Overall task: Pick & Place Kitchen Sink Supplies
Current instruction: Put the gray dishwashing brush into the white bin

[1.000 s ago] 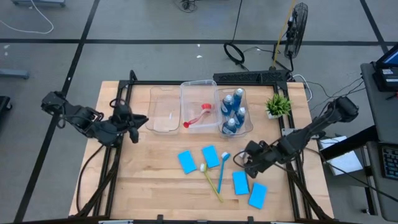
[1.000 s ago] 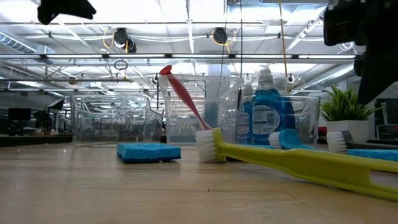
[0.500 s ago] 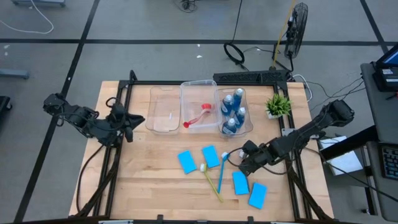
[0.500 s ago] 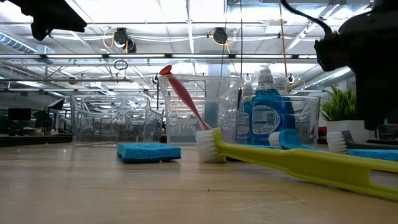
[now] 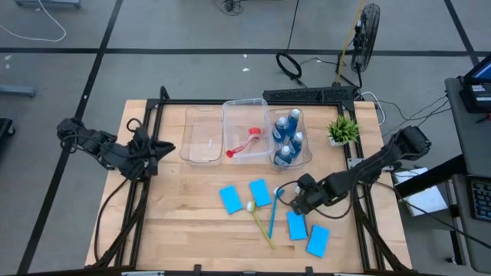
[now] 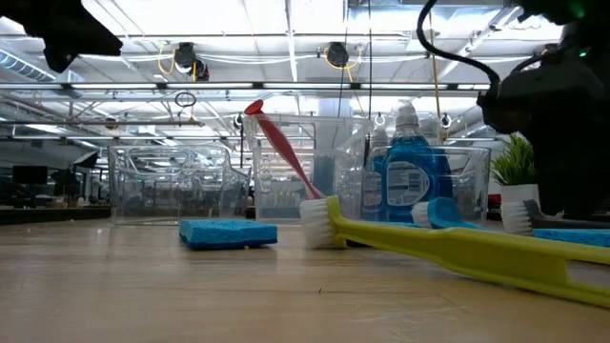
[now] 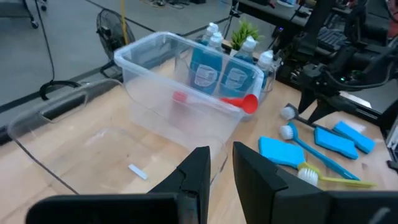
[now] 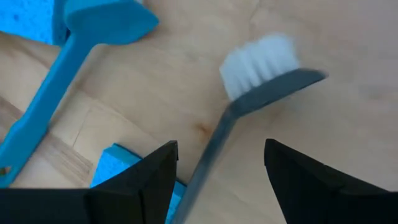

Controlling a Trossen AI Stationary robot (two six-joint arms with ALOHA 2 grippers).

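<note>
Three clear bins stand in a row at the far side. The middle bin (image 5: 245,129) holds a red brush (image 5: 244,142), and the right bin (image 5: 290,136) holds blue bottles (image 5: 288,138). On the table lie several light-blue sponges (image 5: 230,198), a yellow-green brush (image 5: 261,222), a blue brush (image 5: 274,211) and a grey brush (image 8: 261,68). My right gripper (image 8: 221,146) is open just above the table, its fingers on either side of the grey brush's handle (image 8: 208,165) without touching it. My left gripper (image 7: 222,152) is empty, open by a narrow gap, left of the bins.
A small green potted plant (image 5: 343,129) stands right of the bottle bin. The left bin (image 5: 202,135) holds only a scrap of label. Two sponges (image 5: 307,232) lie just near of the right gripper. Bare wood shows at the table's near left.
My right gripper has moved down over the grey brush, staying open. My left arm has drawn back toward the table's left edge, away from the bins. The supplies have kept still.
</note>
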